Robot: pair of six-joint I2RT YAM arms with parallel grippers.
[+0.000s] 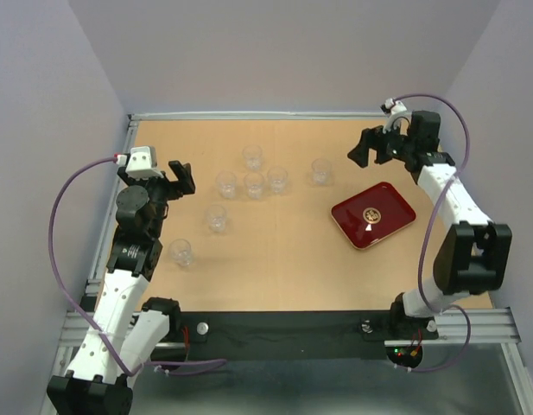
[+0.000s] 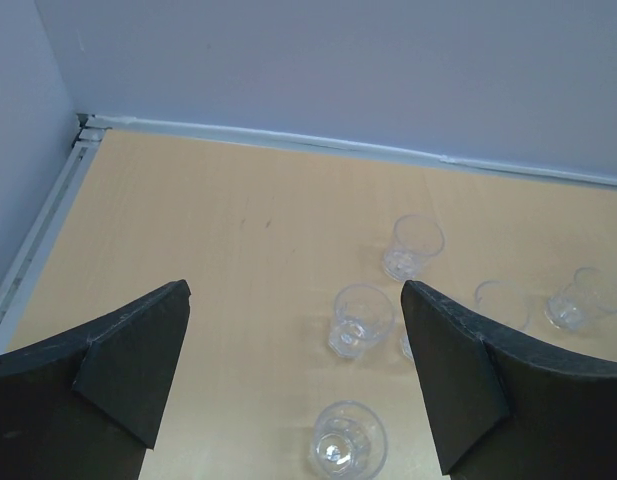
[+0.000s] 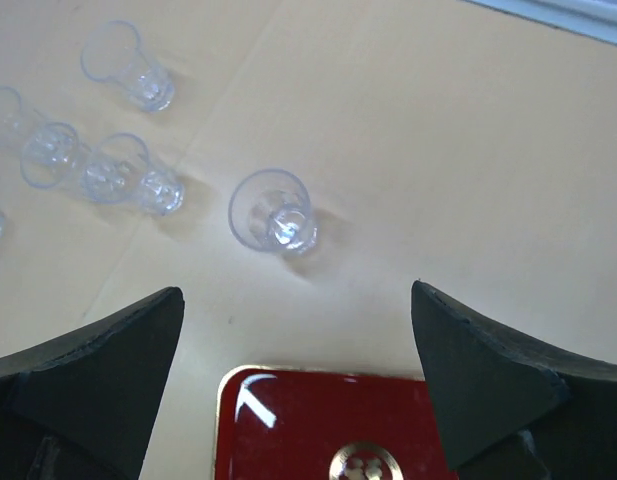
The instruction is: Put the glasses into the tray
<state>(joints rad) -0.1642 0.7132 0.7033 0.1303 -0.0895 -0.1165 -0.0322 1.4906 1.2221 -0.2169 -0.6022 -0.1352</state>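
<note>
Clear colourless glasses (image 1: 252, 156), a glossy dark red tray (image 1: 352, 223) with gold emblem (image 1: 371, 213), tan table (image 1: 283, 255), black fingers (image 2: 128, 370)

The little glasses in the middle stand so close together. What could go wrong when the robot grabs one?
1. The three small clear glasses in a row stand very close together, so the open left gripper could knock a neighbour over while closing on one.
2. The lone clear glass near the flat dark red tray looks smooth, so it might slip from the open right gripper and roll.

no readable text; gold emblem on tray (image 1: 396, 226) illegible.
</note>
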